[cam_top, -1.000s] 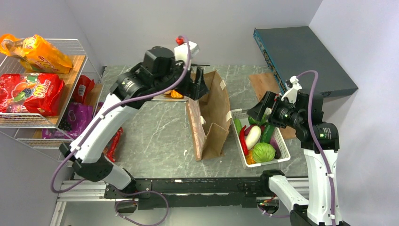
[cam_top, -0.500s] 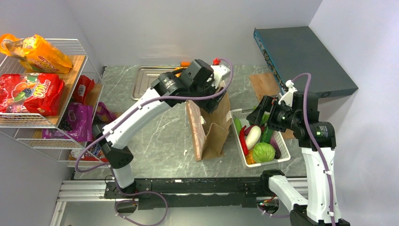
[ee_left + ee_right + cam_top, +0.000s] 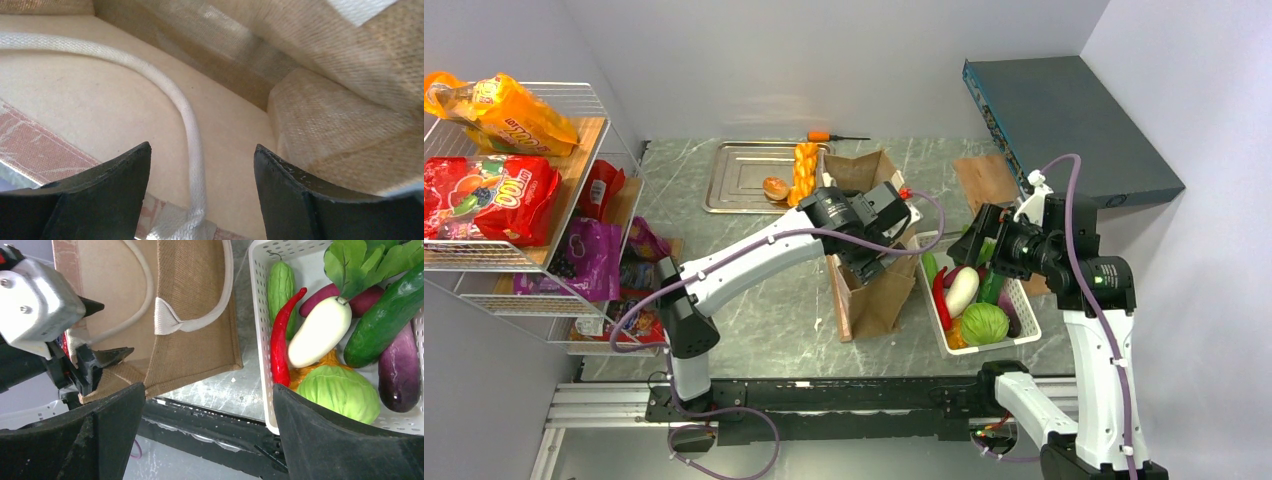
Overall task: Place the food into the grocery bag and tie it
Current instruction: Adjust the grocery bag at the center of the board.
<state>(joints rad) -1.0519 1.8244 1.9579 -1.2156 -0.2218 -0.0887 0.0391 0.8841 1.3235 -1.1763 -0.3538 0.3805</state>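
Note:
The brown grocery bag stands open mid-table, with white loop handles. My left gripper is open and empty in the bag's mouth. In the left wrist view it straddles a white handle rope against the bag's inner wall without touching it. My right gripper is open and empty above the white basket. The right wrist view shows the bag, a red chili, a light green vegetable and my open gripper. An orange braided piece lies on the tray.
The metal tray at the back also holds a bun. A wire shelf at left holds orange and red snack packets. The basket also holds a cabbage and a white eggplant. A dark box is back right.
My left arm has come down from above the bag and lowered its open gripper into the mouth. The right arm has barely shifted.

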